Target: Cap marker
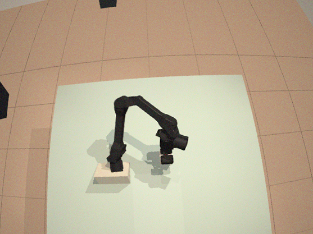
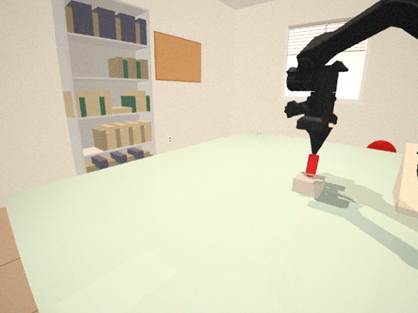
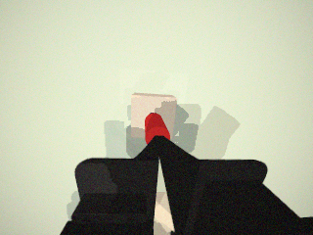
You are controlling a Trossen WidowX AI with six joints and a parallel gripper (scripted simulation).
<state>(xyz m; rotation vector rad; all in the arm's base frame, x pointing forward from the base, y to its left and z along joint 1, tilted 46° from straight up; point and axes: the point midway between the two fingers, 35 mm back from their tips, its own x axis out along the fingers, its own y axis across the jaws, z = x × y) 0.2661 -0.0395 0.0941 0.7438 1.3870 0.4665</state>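
The red cap stands upright on the marker over the pale holder block. A thin light band shows between the cap's lower edge and the block; the rest of the marker is hidden. My gripper is shut with nothing between its fingers. It points straight down, and its closed tips are at the top of the cap, touching it or just above it. In the top view the arm hides the cap and the block.
The arm's base stands on a pale wooden block at the table's side. The arm's shadow falls on the pale green table beside the holder. A red round thing shows beyond the table's far edge.
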